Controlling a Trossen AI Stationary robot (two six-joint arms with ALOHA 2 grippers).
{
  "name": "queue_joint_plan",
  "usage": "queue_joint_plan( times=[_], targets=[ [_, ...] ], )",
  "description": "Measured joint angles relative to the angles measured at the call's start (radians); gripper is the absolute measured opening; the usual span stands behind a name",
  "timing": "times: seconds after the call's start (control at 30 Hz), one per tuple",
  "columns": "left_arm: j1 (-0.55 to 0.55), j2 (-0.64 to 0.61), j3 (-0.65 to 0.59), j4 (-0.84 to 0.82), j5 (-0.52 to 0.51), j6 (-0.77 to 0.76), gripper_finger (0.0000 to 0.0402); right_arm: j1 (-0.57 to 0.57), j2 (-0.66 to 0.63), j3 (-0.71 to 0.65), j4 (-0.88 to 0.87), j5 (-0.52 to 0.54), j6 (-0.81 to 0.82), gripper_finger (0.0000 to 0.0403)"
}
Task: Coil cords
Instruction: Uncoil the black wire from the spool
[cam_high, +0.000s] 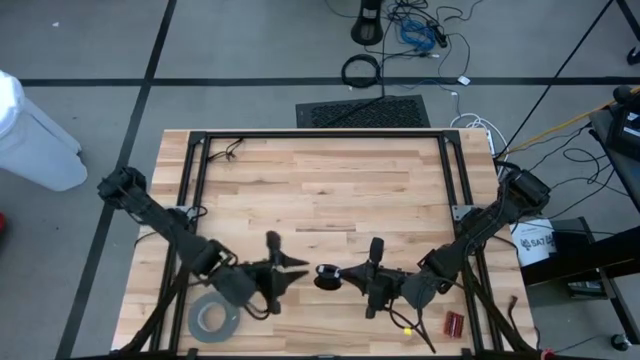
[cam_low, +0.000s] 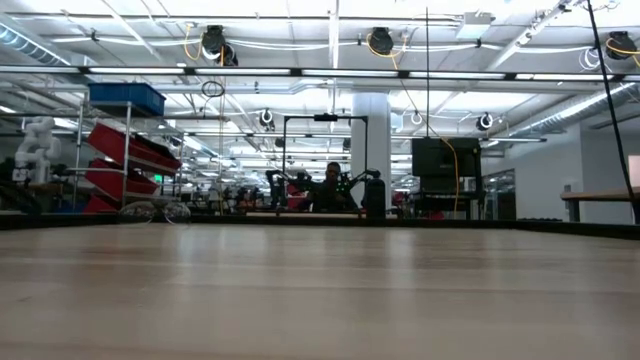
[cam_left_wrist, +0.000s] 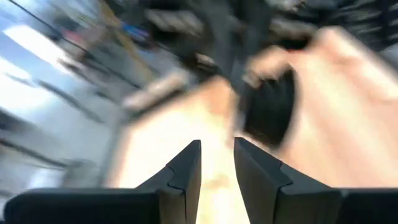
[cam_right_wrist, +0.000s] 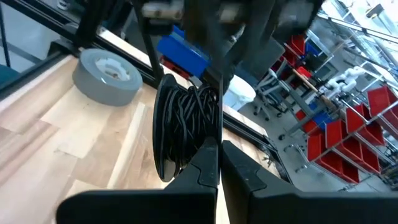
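Cords: a dark coil (cam_right_wrist: 186, 134) of thin wire, wound on a spool with two round flanges and held upright between the two arms, above the near middle of the table (cam_high: 320, 185); in the high view it shows as a small black round mass (cam_high: 328, 277).
Right gripper: (cam_right_wrist: 219, 149) fingers fully together, pinching the near edge of the coil; this arm reaches in from the right.
Left gripper: (cam_left_wrist: 217, 146) fingers partly apart with a narrow gap; no wire is seen between them, so it grips nothing. It faces the coil from the left, close to it.
Risk, unwinding: the pinch takes only one edge, so loose turns could spring off and the coil open out.
Risk, snagging: a free wire end, if any trails, could catch on a finger.
Risk, collision: the two grippers work very near each other.
Tape roll: (cam_high: 214, 319) grey, flat on the near left of the table, apart from the coil.
Hard to make out: the left wrist view is smeared; the coil is a dark blur there.
Hidden: the low view shows neither arm nor coil; the wire's free end cannot be found.
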Motion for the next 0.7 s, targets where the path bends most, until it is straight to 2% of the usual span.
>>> queue_joint_plan(
  times=[0.07,0.27,0.4,0.47,0.57,0.63,0.7],
  targets=[
    [-0.008,0.017,-0.034,0.054,0.046,-0.047,0.0103,0.004,-0.001,0.0,-0.015,0.0,0.004,0.0],
    [-0.048,0.039,-0.129,0.171,-0.117,-0.001,0.0103,0.006,-0.001,0.0,-0.044,0.003,0.008,0.0],
    [-0.024,0.037,-0.127,0.194,-0.132,0.102,0.0103,0.006,-0.002,0.0,-0.044,0.0,0.014,0.0],
    [0.009,0.023,-0.126,0.251,-0.082,0.164,0.0103,0.006,-0.004,0.0,-0.042,-0.001,0.01,0.0],
    [0.074,0.002,-0.123,0.347,0.14,0.181,0.0103,0.009,-0.015,0.0,-0.047,0.003,0.004,0.0],
    [0.101,-0.001,-0.123,0.371,0.25,0.178,0.0103,0.015,-0.031,0.0,-0.052,0.006,0.007,0.0],
    [0.112,-0.001,-0.129,0.38,0.272,0.172,0.0103,0.028,-0.051,0.0,-0.077,0.011,0.022,0.0]
  ],
)
